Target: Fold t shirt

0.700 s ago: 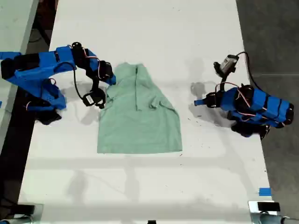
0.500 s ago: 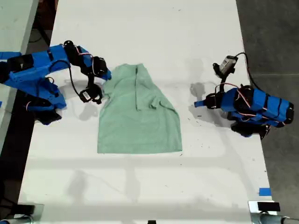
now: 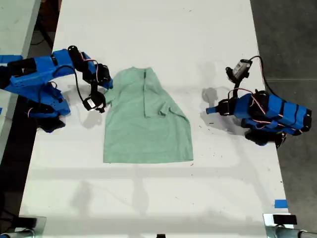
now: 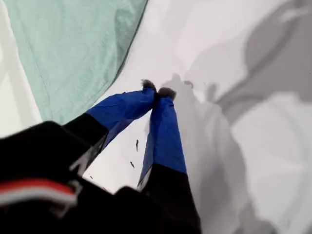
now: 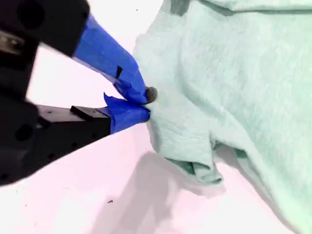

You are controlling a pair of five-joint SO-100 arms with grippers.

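On the white bench [image 3: 148,39] in the exterior view, the t shirt [image 3: 146,121] lies partly folded near the middle, one blue arm at its edge toward the exterior view's left, the other well apart toward the exterior view's right. First wrist view: my first gripper [image 4: 158,91] has fingers [image 4: 165,131] pressed together on nothing, over bare bench beside the shirt's edge. Second wrist view: my second gripper [image 5: 146,100] pinches a bunched edge of the t shirt, fingers [image 5: 114,63] clamped on the fabric.
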